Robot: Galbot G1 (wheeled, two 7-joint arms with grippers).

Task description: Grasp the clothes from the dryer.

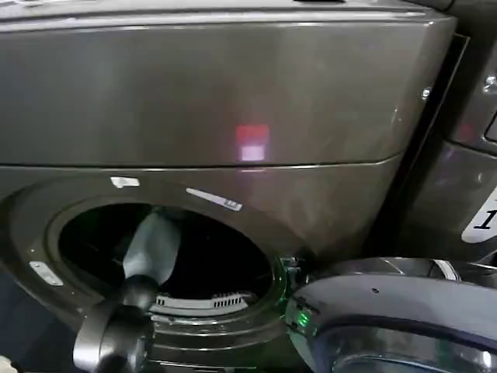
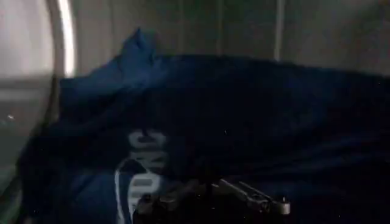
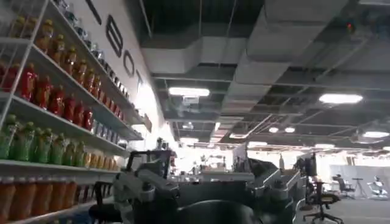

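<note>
From the head view I have the dryer (image 1: 233, 101) square in front of me, its dark bronze-grey front panel filling the upper part and the wide round porthole (image 1: 167, 252) low on the left. Its grey-rimmed glass door (image 1: 396, 318) hangs swung open at the lower right, with a small green light glowing at the hinge side. My left arm (image 1: 144, 264) reaches through the porthole into the dark drum, so the left hand is inside the machine. In the left wrist view the left hand (image 2: 213, 198) sits low, right over the clothes (image 2: 244, 109), a dark navy garment heaped across the drum floor and rising toward the drum wall (image 2: 201, 27) behind it. A band of pale lettering (image 2: 143, 164) runs across the fabric just beside the fingers. The fingers look dark against dark cloth, and the left hand is closed, though I cannot tell whether it is closed on anything. The right hand (image 3: 201, 195) is well away from the dryer, pointing up toward a ceiling with strip lights, beside shelves of bottled drinks (image 3: 55, 103); it is wide open.
</note>
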